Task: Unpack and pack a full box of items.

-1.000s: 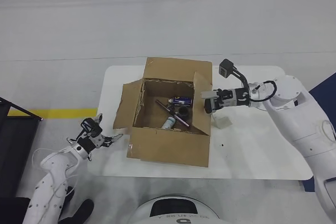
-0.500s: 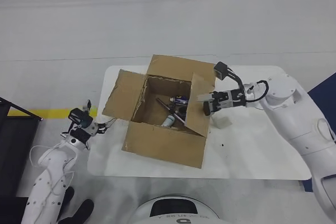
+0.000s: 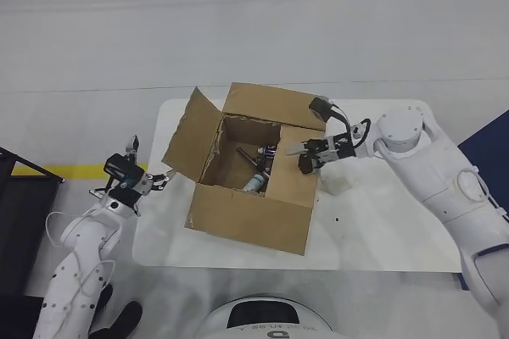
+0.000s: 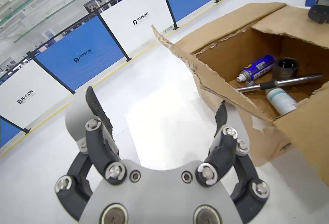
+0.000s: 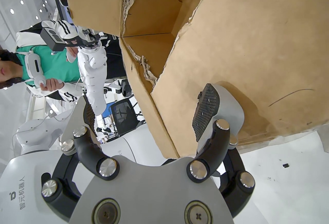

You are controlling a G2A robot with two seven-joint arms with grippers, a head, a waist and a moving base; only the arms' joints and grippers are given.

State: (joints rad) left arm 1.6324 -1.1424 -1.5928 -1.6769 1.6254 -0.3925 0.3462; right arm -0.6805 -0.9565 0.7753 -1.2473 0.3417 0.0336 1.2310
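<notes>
- Right gripper (image 5: pixel 149 106) spread wide, straddling box (image 3: pixel 246 220) flap (image 5: pixel 174 112) edge, clamping nothing; guessing to fold it shut.
- Left gripper (image 4: pixel 156 104) gaping, empty, beside opposite flap (image 4: pixel 203 75).
- Box on table (image 3: pixel 382 229), items (image 4: pixel 257 66) inside.

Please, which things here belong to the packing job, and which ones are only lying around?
Job: cardboard box, blue spray can, black cylinder, metal rod, white bottle.
Not the job: small white object beside the box, partitions behind.
</notes>
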